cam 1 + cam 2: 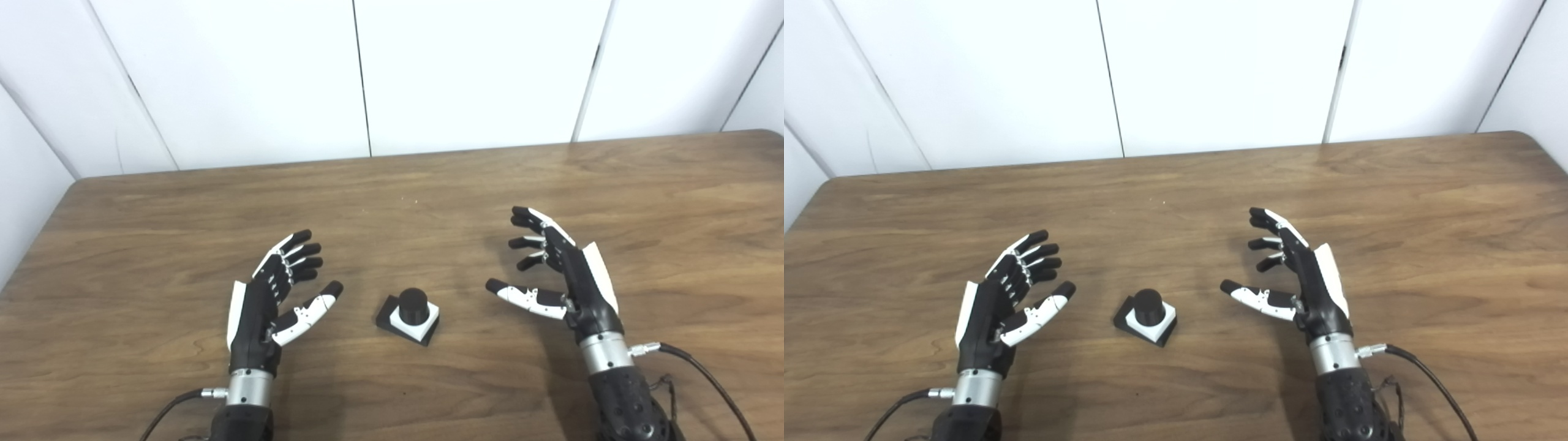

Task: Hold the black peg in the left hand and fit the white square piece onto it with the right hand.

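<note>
Resting on table (184,202): black peg (413,304) upright through white square piece (422,320), between both hands | left hand (272,294): fingers spread, empty | right hand (560,269): fingers spread, empty, apart from peg

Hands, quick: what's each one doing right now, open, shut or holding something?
Left hand: open, holding nothing, beside the black peg.
Right hand: open, holding nothing; the white square piece already sits around the peg on the table.

Wooden table (429,184); black peg (413,305) with white square piece (425,323) fitted, centre.
</note>
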